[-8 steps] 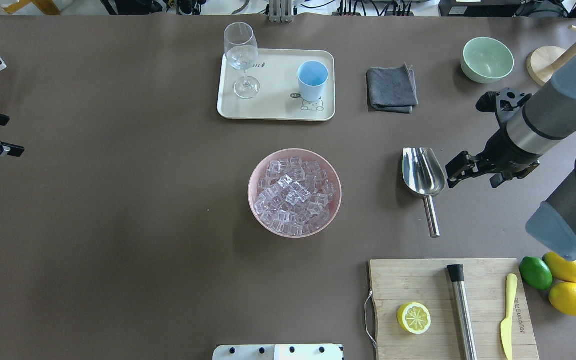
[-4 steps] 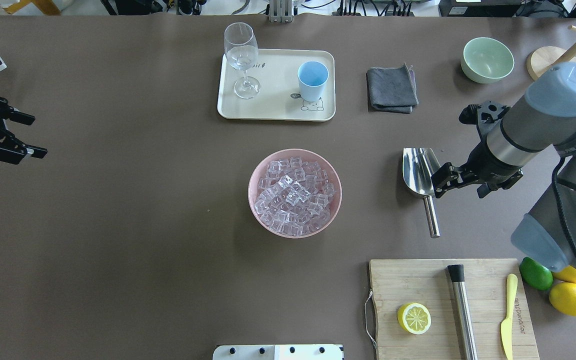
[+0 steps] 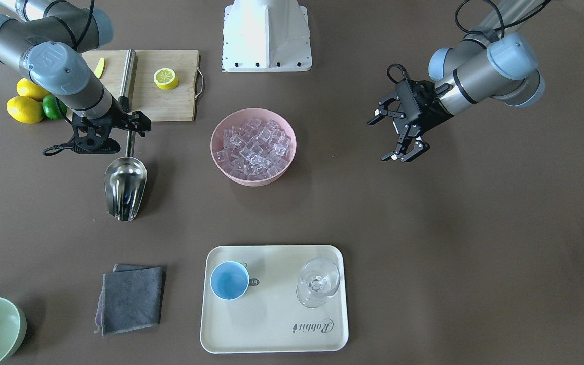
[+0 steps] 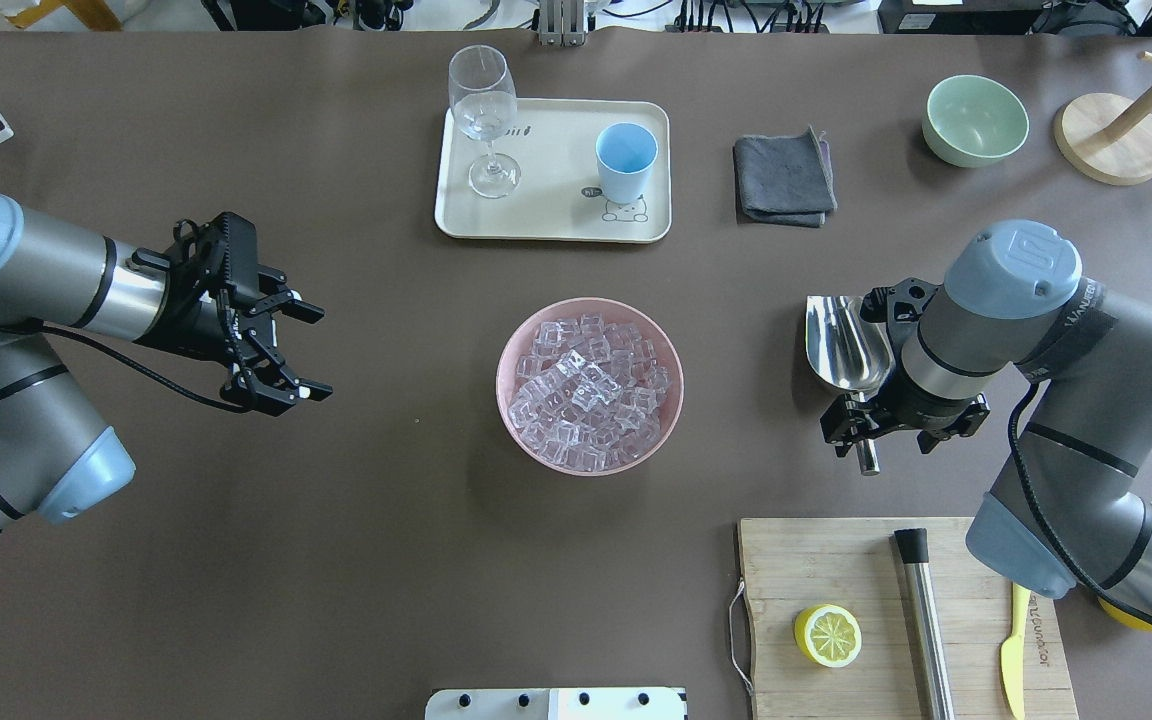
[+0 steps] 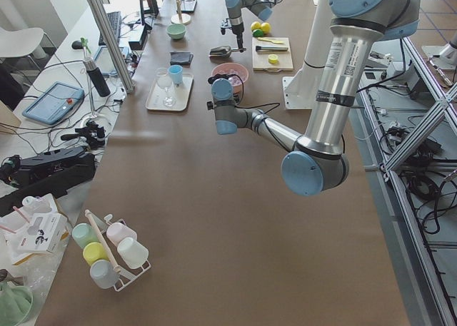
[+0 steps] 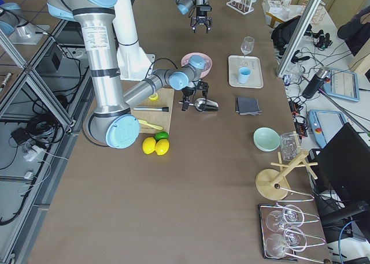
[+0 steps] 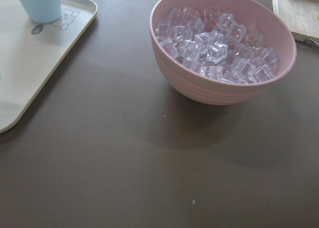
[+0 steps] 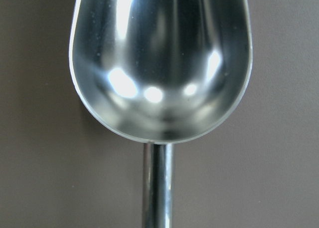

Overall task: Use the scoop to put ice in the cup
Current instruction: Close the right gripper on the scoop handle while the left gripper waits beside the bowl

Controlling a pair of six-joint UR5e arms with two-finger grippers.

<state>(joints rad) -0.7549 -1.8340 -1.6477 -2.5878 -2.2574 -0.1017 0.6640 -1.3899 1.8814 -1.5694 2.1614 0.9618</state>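
Steel, thin and round, is what worries me: the scoop lies flat on the table, on my robot's right of the pink bowl of ice. The right gripper hangs over its rod handle, jaws spread wide, gripping nothing. If they close off-centre, I think the rod could roll aside or squirt out, and a hold far from the trough might let it sag. The left gripper, likewise spread and empty, hovers well apart. The cup waits on the tray, with a stemmed glass near enough to topple.
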